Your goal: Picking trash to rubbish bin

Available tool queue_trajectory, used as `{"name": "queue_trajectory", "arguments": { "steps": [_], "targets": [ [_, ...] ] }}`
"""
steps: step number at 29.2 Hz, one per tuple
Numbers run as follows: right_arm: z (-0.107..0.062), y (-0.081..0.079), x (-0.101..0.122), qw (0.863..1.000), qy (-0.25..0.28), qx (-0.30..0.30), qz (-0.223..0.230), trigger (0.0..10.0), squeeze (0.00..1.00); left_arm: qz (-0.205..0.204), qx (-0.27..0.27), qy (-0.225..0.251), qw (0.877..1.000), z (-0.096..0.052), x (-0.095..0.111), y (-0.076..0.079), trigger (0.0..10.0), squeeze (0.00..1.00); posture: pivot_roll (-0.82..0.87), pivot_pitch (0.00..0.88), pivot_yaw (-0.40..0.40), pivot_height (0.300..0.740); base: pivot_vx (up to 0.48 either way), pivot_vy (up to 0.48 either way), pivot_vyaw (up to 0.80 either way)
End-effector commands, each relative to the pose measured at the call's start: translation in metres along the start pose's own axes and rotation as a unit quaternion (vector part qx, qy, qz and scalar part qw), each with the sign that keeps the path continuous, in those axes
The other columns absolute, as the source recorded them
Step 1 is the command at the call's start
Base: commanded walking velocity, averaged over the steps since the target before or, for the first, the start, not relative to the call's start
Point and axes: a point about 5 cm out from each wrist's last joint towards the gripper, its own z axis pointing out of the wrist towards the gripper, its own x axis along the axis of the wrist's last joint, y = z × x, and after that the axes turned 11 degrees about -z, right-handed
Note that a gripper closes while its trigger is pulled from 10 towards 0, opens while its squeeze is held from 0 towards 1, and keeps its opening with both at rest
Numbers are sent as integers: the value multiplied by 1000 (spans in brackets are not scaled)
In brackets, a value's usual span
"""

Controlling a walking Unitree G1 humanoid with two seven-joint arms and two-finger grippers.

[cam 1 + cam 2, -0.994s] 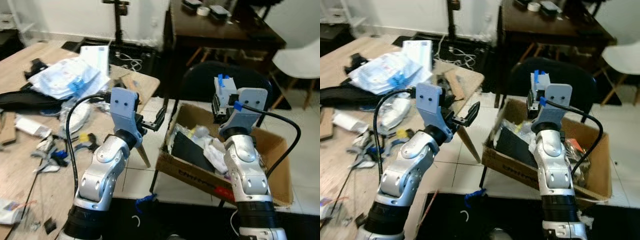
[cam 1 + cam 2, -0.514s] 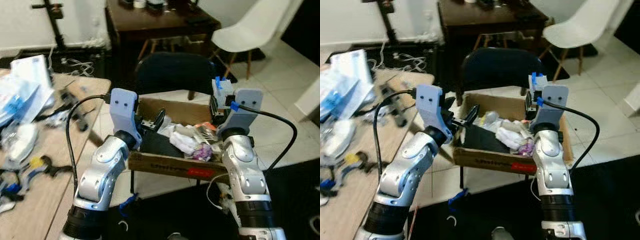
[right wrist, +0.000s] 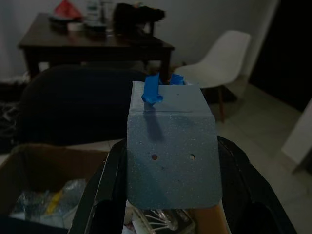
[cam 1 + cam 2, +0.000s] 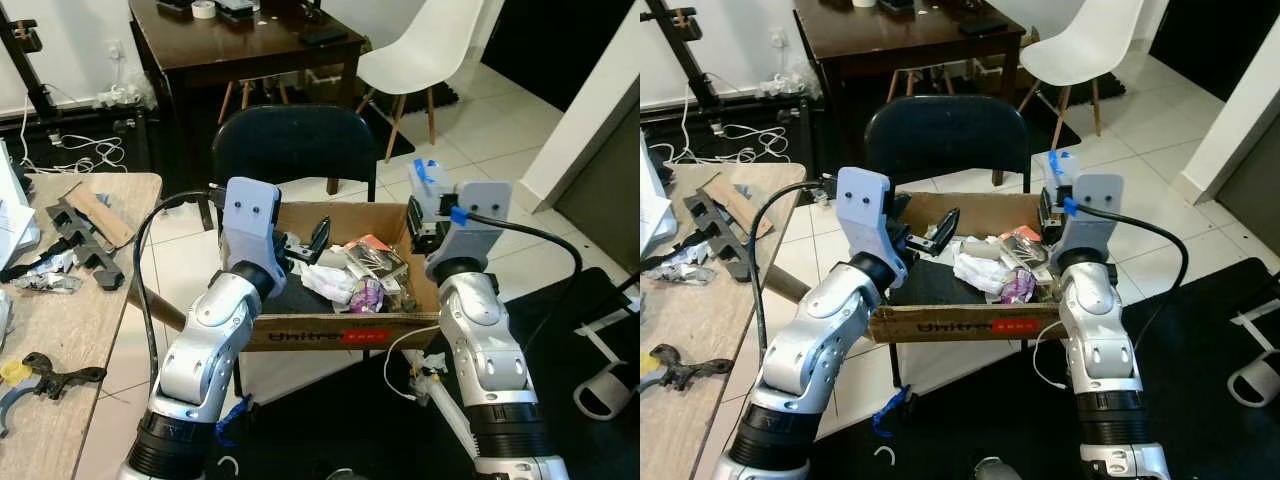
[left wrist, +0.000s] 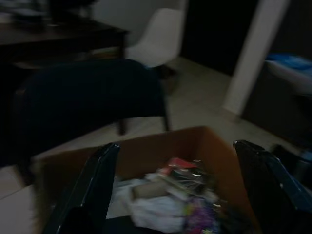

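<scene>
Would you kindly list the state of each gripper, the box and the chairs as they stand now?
left gripper: open, empty, over the box's left end.
right gripper: shut on the pale blue block, above the box's right end.
cardboard box: open-topped, upright on the black chair, holding crumpled trash.
black chair: upright, carrying the box.
white chair: upright, nothing on its seat.

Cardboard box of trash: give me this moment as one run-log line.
right gripper: shut on grey block, above cardboard box | left gripper: open, empty, over box | box on black chair
</scene>
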Motion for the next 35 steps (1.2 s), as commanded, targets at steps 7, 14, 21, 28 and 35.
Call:
{"name": "queue_trajectory", "arguments": {
  "steps": [7, 14, 21, 28, 35],
  "targets": [
    [-1, -7, 1, 1000, 4, 23, -11, 10000, 0, 65, 113, -17, 991, -1, -7, -30, 10000, 0, -17, 118, -18, 740, 0, 0, 800],
    [-3, -9, -1, 999, 8, 34, 9, 10000, 0, 61, 125, -10, 990, -4, -9, -39, 10000, 0, -17, 102, -25, 740, 0, 0, 114],
    [-1, -3, -3, 1000, -1, 13, 4, 10000, 0, 32, 35, -4, 999, -1, -8, -13, 10000, 0, -21, 93, -26, 740, 46, 0, 0],
    [-2, 2, -7, 1000, -9, 3, 5, 10000, 0, 22, 19, 0, 1000, -1, -8, -10, 10000, 0, -22, 93, -26, 740, 361, 0, 0],
    [-3, 2, -7, 1000, -11, 1, 5, 10000, 0, 17, 11, -1, 1000, -1, -8, -9, 10000, 0, -23, 93, -27, 740, 409, 0, 0]
  ]
}}
